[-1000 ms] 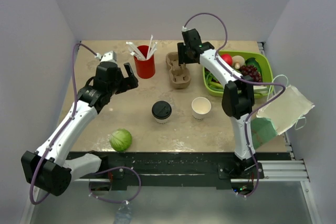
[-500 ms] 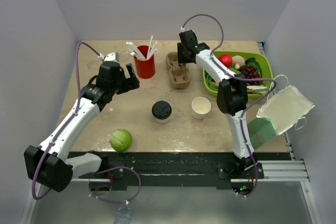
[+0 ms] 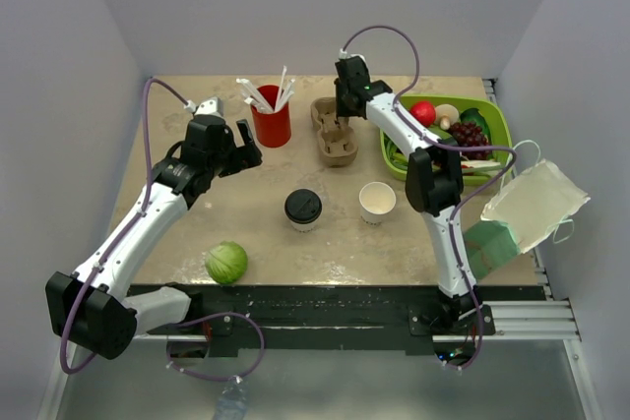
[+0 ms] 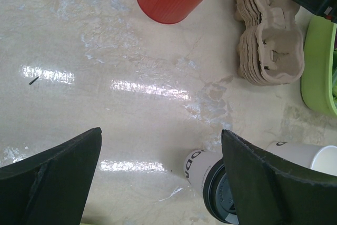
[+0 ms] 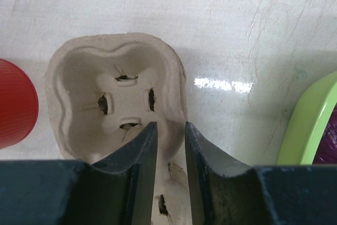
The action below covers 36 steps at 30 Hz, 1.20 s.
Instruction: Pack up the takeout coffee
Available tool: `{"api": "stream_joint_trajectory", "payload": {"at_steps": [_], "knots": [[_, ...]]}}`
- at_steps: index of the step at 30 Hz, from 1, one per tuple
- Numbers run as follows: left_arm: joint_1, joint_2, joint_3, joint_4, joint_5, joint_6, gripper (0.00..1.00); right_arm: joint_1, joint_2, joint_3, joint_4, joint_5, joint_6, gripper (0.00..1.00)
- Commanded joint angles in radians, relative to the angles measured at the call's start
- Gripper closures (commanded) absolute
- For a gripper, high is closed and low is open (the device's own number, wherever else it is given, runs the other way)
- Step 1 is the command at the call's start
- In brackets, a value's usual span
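My left pincer (image 4: 160, 133): wide, empty.
My right pincer (image 5: 171, 125): narrow, astride cup carrier (image 5: 84, 77) rim; grip unclear.
Takeout coffee (image 3: 303, 206): mid-table, untouched.

The left arm (image 3: 148, 223) and right arm (image 3: 448, 243) have white links, black joints, black bases (image 3: 87, 317) at the table's (image 3: 266, 238) near edge, purple cables (image 3: 146, 135), matte black fingers (image 5: 138, 154).

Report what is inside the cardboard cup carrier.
The far pocket of the cardboard cup carrier is empty, just slits in its floor. The right gripper covers the near pocket in its own view; the left wrist view shows that one empty too.
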Motion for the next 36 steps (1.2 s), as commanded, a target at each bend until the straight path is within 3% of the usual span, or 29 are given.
{"api": "stream_joint_trajectory", "payload": {"at_steps": [1, 7, 14, 17, 22, 31, 36], "knots": [[-0.001, -0.003, -0.004, 0.038, -0.003, 0.016, 0.0, -0.002, 0.02, 0.048, -0.006, 0.046, 0.027, 0.68], [-0.001, -0.006, -0.007, 0.032, -0.003, 0.018, 0.0, -0.002, 0.02, 0.042, -0.008, 0.048, 0.027, 0.69], [-0.001, -0.004, -0.014, 0.032, 0.005, 0.018, 0.0, -0.002, -0.008, 0.007, 0.027, 0.075, 0.026, 0.77], [-0.001, -0.009, -0.019, 0.038, 0.006, 0.018, 0.0, 0.0, -0.017, 0.007, 0.032, 0.085, 0.02, 0.89], [-0.001, -0.01, -0.019, 0.041, 0.008, 0.021, 0.0, 0.001, -0.041, -0.004, 0.046, 0.097, 0.023, 1.0], [-0.001, -0.013, -0.021, 0.049, 0.017, 0.022, 0.0, 0.009, -0.119, -0.039, 0.073, 0.077, 0.007, 1.0], [-0.001, -0.017, -0.022, 0.061, 0.029, 0.016, 0.0, 0.009, -0.23, -0.191, 0.196, 0.005, 0.017, 1.0]]}}
